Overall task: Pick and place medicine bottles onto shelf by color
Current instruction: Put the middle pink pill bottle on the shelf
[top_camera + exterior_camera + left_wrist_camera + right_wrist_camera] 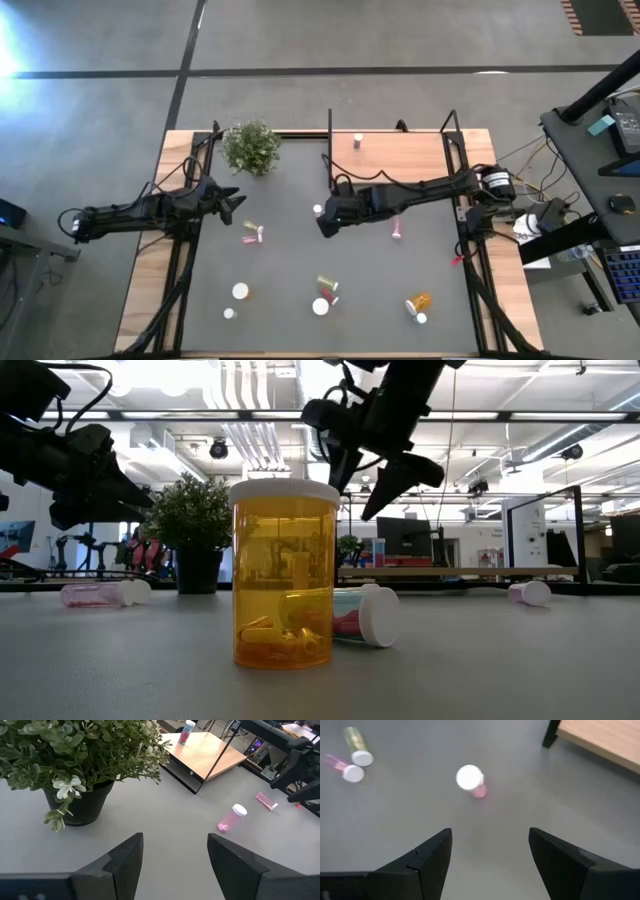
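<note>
My right gripper [323,227] [490,851] is open and empty above the table's middle. It hangs just near of an upright pink bottle with a white cap [318,210] [470,780], which stands on its base. My left gripper [236,205] [175,857] is open and empty near the green plant [251,146]. The shelf [400,152] is a light wooden board with black posts at the far side. One small bottle [357,141] [186,731] stands on it. Other bottles lie or stand about the grey table.
A pink bottle [397,231] lies right of my right gripper. A pink and a yellow-green bottle [252,236] [354,756] lie near my left gripper. Near the front edge are two white-capped bottles [240,291], three more [324,295] and an orange one [418,302] [283,575] with another beside it.
</note>
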